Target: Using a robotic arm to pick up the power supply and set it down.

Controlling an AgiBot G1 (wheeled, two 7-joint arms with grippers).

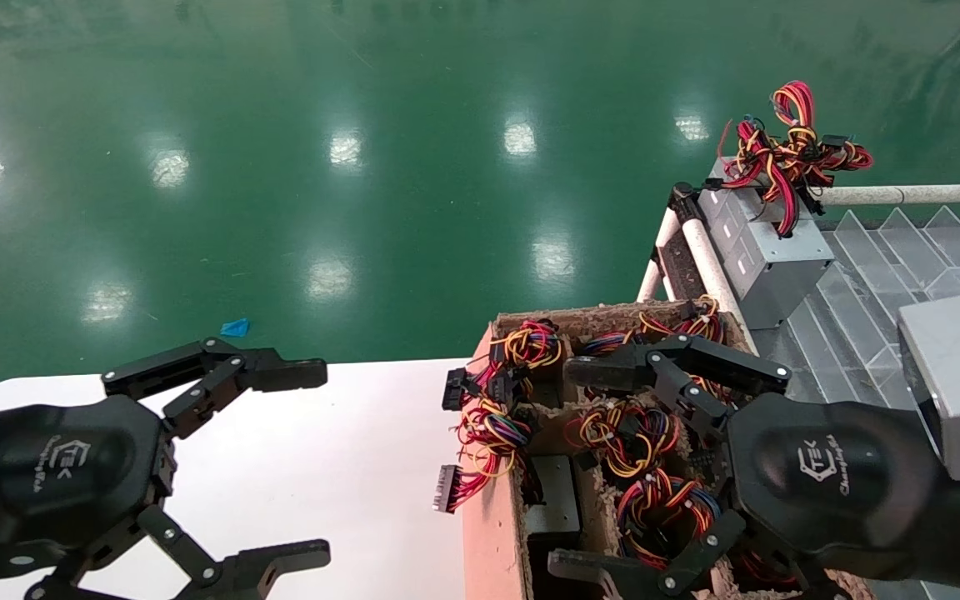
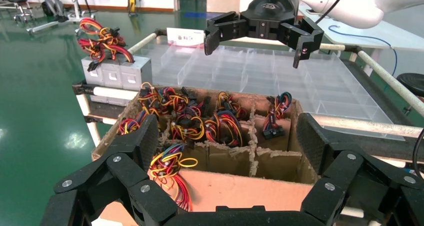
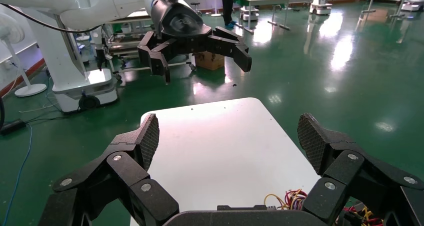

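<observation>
Three grey power supplies (image 1: 767,258) with a red-yellow cable bundle lie on the rack's near-left corner, also shown in the left wrist view (image 2: 117,73). More power supplies (image 1: 553,492) stand in a divided cardboard box (image 1: 492,533), their cables spilling out. My right gripper (image 1: 559,467) hovers open above the box's compartments, holding nothing; its own view (image 3: 228,136) looks across the white table. My left gripper (image 1: 326,462) is open and empty over the white table (image 1: 322,450), facing the box (image 2: 240,191).
A clear plastic divider tray (image 1: 888,275) covers the rack behind the box, framed by white pipes (image 1: 913,195). Loose connectors (image 1: 447,487) hang over the box's left wall onto the table. Green floor lies beyond the table edge.
</observation>
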